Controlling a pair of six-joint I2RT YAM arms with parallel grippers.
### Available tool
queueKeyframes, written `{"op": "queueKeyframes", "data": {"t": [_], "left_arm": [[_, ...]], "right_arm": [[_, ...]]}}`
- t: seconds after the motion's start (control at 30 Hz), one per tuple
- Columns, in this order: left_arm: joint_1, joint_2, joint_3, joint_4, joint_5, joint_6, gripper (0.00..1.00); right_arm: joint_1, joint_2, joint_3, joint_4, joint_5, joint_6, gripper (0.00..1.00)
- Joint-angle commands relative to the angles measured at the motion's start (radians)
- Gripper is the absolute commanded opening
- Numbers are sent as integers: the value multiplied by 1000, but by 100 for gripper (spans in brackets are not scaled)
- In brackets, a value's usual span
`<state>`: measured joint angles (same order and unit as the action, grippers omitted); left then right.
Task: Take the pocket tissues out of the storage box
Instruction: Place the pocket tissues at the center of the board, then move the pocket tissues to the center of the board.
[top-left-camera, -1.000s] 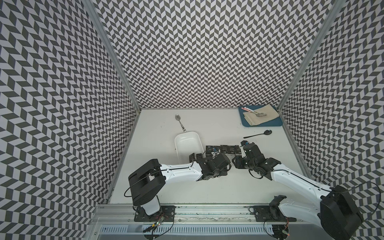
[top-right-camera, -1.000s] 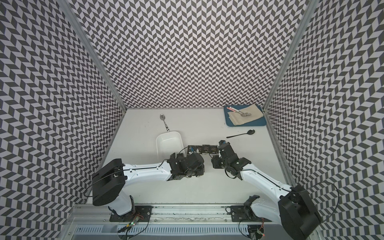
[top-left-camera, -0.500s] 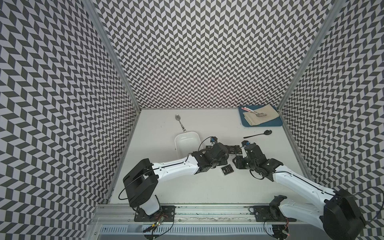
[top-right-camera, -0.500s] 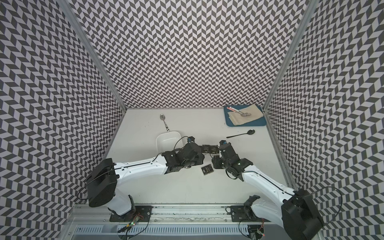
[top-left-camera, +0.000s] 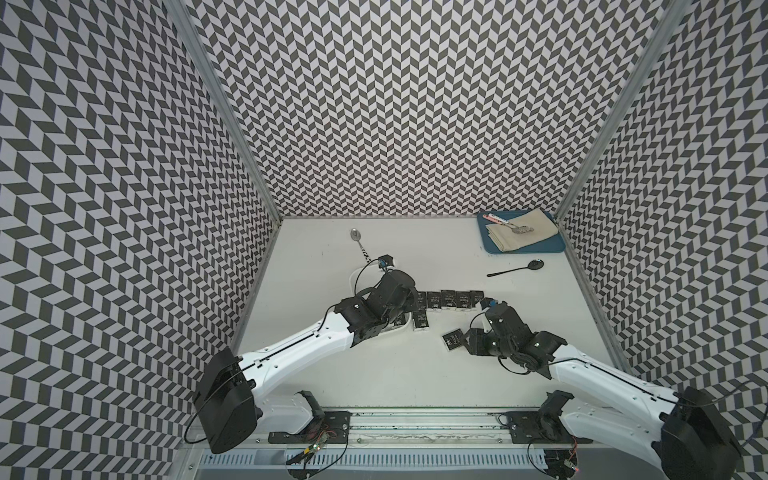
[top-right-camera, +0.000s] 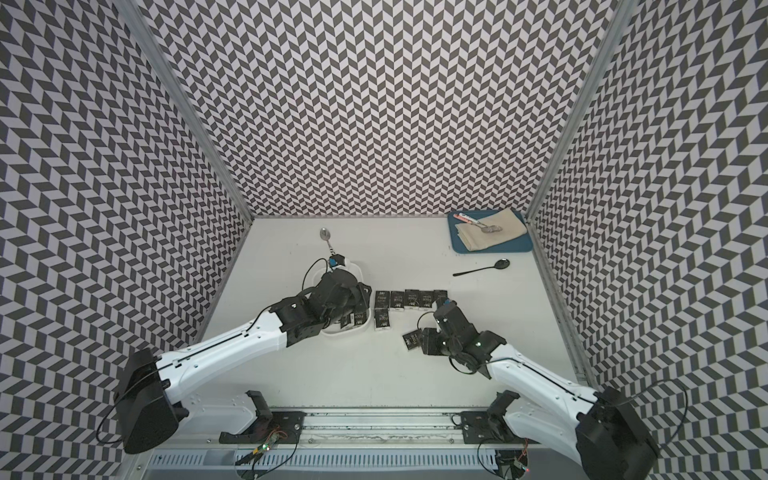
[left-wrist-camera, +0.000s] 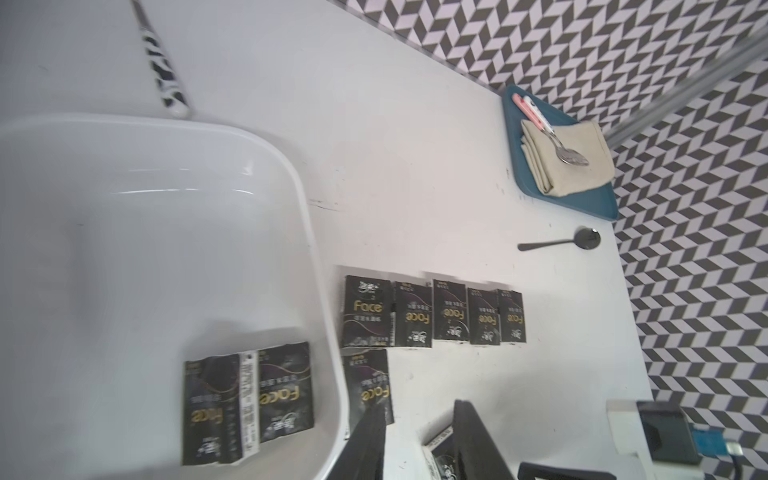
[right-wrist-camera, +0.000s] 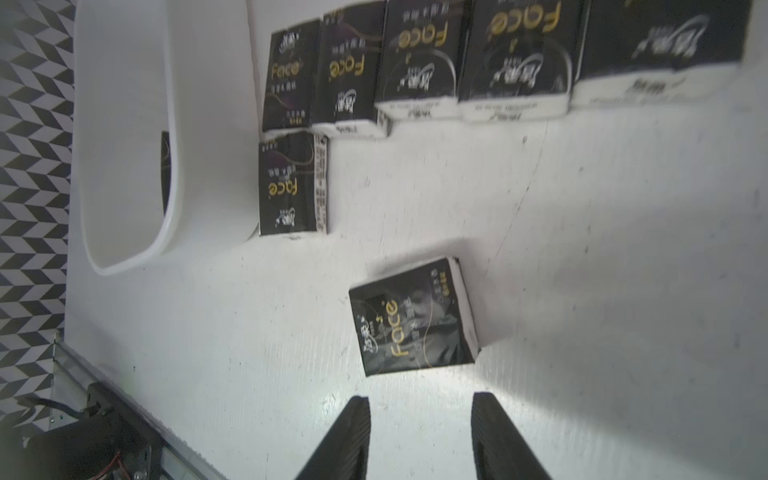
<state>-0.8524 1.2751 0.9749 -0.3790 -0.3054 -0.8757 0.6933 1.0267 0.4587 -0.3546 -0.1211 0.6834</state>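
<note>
The white box (left-wrist-camera: 145, 249) sits on the tabletop (top-left-camera: 374, 374), a bit toward 9 o'clock from the middle. Two packets (left-wrist-camera: 284, 390) lie flat inside it, side by side, in its 5 o'clock corner.

The other seven are out on the tabletop. Five of them make a row (top-left-camera: 448, 299) that starts right by the box at its 3 o'clock side. A sixth packet (top-left-camera: 420, 330) lies just at 6 o'clock of the first one in the row, close to the box. The loose packet (right-wrist-camera: 411, 318) lies crooked and alone at 6 o'clock of the row, apart from it.

The left gripper (left-wrist-camera: 417, 409) hangs over the box's 3 o'clock rim. Its fingers are spread and nothing is between them.

The right gripper (right-wrist-camera: 419, 399) is at 3 o'clock of the loose packet and points at it. Its fingers are spread too and hold nothing. The packet lies just in front of the tips, with a small gap.

A blue tray (top-left-camera: 488, 241) sits in the 1 o'clock corner, with a folded cloth (top-left-camera: 536, 235) and a spoon (top-left-camera: 519, 227) on it. A black spoon (top-left-camera: 515, 269) lies at 6 o'clock of the tray. A silver spoon (top-left-camera: 359, 245) lies at 12 o'clock of the box.
</note>
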Motion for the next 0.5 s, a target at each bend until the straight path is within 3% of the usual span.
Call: {"op": "queueKeyframes", "data": {"t": [0.0, 0.47], "left_arm": [[33, -51, -32, -63, -38, 37, 33], [82, -87, -58, -59, 11, 56, 33]], "right_arm": [[41, -23, -49, 49, -33, 131, 45], [92, 40, -85, 229, -46, 236, 46]]}}
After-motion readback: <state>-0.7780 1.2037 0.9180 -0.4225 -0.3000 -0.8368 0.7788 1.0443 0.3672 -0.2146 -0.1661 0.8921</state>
